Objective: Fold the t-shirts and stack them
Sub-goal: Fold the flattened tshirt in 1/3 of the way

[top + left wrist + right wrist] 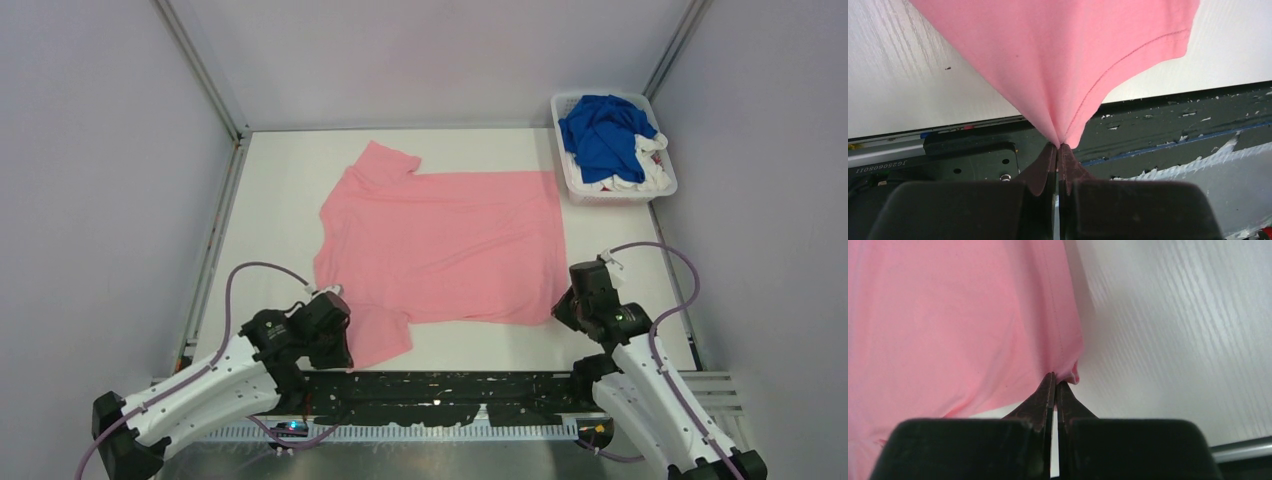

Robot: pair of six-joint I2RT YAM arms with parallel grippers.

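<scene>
A light pink t-shirt (pixel 440 245) lies spread flat on the white table, collar to the left, hem to the right. My left gripper (pixel 345 345) is shut on its near sleeve; the left wrist view shows the pink cloth (pixel 1058 65) pinched at the fingertips (pixel 1050 152) over the dark base plate. My right gripper (pixel 560 305) is shut on the near hem corner; the right wrist view shows that pink corner (pixel 998 315) pinched between the fingertips (pixel 1048 385). A royal blue t-shirt (pixel 600 130) lies on white ones (pixel 650 175) in the basket.
A white slatted plastic basket (pixel 580 190) stands at the back right corner of the table (pixel 280 200). Grey walls with metal corner rails enclose the table on three sides. A dark plate (pixel 450 385) runs along the near edge between the arm bases.
</scene>
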